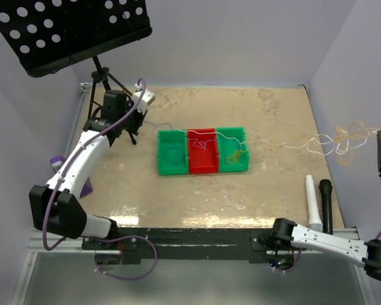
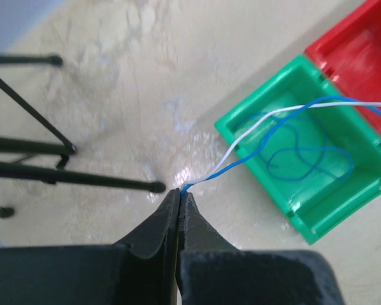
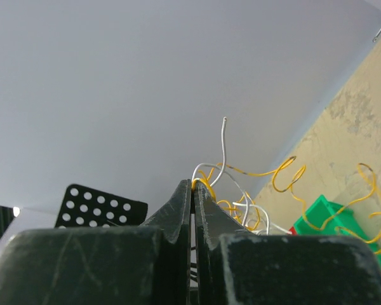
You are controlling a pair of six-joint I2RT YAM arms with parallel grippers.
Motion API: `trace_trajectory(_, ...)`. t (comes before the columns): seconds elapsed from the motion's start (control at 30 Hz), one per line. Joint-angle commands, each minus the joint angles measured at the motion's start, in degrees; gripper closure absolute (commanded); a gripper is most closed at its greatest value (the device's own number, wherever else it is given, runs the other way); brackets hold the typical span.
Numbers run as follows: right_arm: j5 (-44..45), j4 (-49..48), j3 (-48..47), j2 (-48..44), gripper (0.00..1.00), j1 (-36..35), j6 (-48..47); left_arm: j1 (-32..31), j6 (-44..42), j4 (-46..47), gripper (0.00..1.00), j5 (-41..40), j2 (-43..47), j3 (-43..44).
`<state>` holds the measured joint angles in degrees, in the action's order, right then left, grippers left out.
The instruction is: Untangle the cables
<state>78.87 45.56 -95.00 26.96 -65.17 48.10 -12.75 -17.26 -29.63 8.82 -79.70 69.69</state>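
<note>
My left gripper is shut on the ends of a blue cable and a white cable, which it pinches at its tips. Both run right over the left green bin, where more blue cable lies coiled. My right gripper is raised at the far right, shut on a tangle of yellow and white cables. The tangle trails left to the right green bin. It loops beyond the fingers in the right wrist view.
A red bin sits between the two green ones. A music stand with tripod legs stands at the far left. A white cylinder and a black one lie near the front right.
</note>
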Motion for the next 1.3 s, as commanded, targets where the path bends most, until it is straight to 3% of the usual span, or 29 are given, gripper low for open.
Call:
trace_trajectory(0.0,-5.38,2.51,4.55,-0.33,1.0,-1.19,4.1,0.36,1.61,-3.23,1.0,9.53,3.67,11.23)
trace_trajectory(0.13,-13.02,3.84,14.54,1.51,1.0,-1.19,10.08,0.27,-0.05,-8.24,1.0,19.02,5.43,18.45)
trace_trajectory(0.37,-32.26,-8.54,33.72,4.76,1.0,-1.19,7.2,0.19,-8.48,-16.06,1.0,33.79,8.68,23.73)
trace_trajectory(0.5,-39.57,-15.92,37.61,8.89,1.0,-1.19,2.81,-0.52,-14.37,-22.47,1.0,39.77,9.13,25.14)
trace_trajectory(0.7,-43.71,-26.03,36.99,13.81,1.0,-1.19,-3.62,-3.06,-21.85,-31.53,1.0,43.38,9.21,25.06)
trace_trajectory(1.0,-52.49,-40.88,39.89,20.41,0.74,-1.19,-10.47,-10.35,-24.23,-33.13,1.0,41.89,9.65,16.45)
trace_trajectory(1.27,-62.69,-48.46,40.24,26.82,0.59,-1.19,-17.33,-12.21,-23.61,-31.63,1.0,41.98,9.13,16.53)
